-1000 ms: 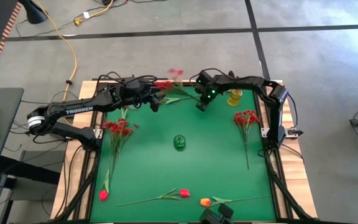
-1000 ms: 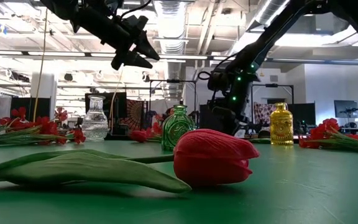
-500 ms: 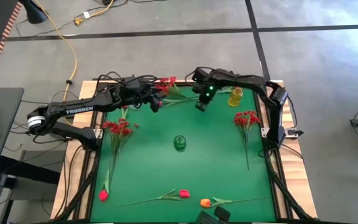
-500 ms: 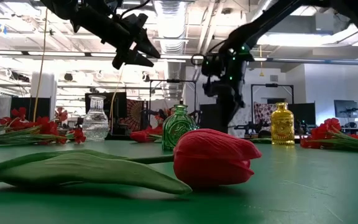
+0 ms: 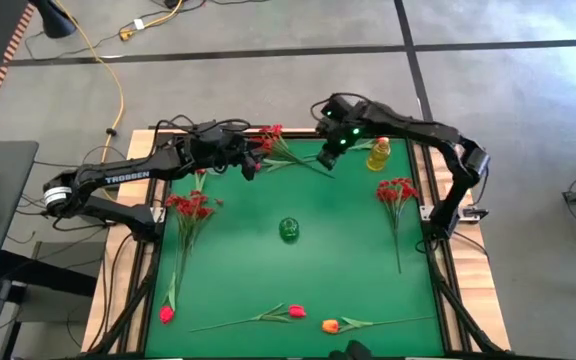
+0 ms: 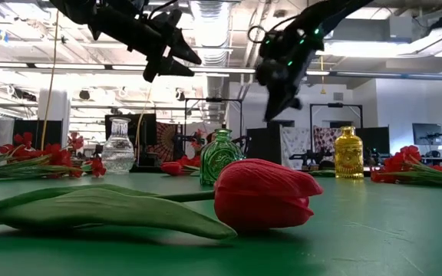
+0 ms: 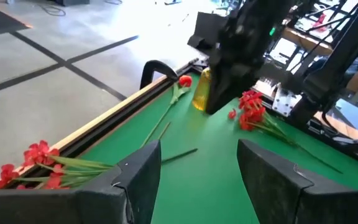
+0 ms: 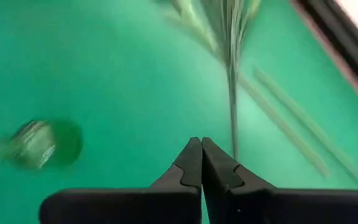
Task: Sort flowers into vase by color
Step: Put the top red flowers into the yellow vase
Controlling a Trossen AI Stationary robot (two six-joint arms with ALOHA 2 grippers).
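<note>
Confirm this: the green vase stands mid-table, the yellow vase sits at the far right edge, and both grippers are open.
Not quite. Only the left gripper is open; its wrist view shows the fingers spread apart. The right gripper is shut, its fingertips pressed together in the right wrist view, with nothing between them. The green vase does stand mid-table, and the yellow vase sits near the far right edge.

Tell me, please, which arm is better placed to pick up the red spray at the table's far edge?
Probably the left: its gripper is open beside the red blossom spray, while the right gripper is shut over the stems.
</note>
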